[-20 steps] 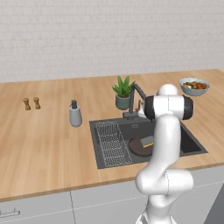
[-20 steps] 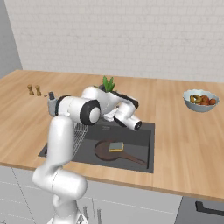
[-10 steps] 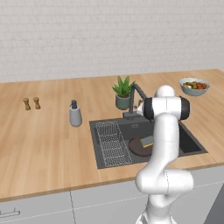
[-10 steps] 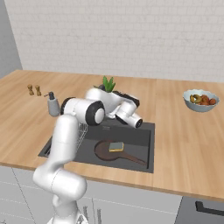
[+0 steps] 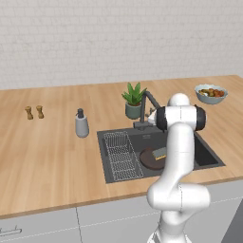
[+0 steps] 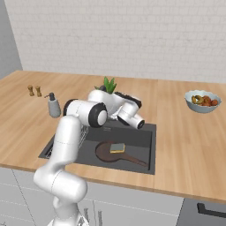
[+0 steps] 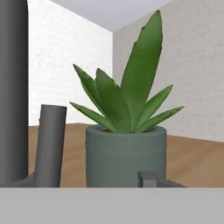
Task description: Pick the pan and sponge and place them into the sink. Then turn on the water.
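Observation:
The dark pan (image 6: 106,153) lies in the sink (image 6: 142,135), its long handle pointing to the front right. On the pan rests the yellow sponge (image 6: 117,147) with its green layer. From the left, pan (image 5: 150,162) and sponge (image 5: 160,153) sit beside the wire rack (image 5: 121,154). My gripper (image 5: 151,117) is at the base of the dark faucet (image 5: 147,98), mostly hidden by my arm. In the hand view the faucet post (image 7: 13,87) and a shorter dark stem (image 7: 50,146) stand close on the left, and one fingertip (image 7: 151,178) shows. Water is out of view.
A potted plant (image 7: 124,153) stands right behind the faucet, close to the hand. A grey bowl of food (image 5: 210,93) sits far right on the counter. A soap dispenser (image 5: 81,124) and two small shakers (image 5: 34,112) stand to the left of the sink.
My elbow has swung a little and the hand has edged in toward the faucet base. Pan and sponge lie as before.

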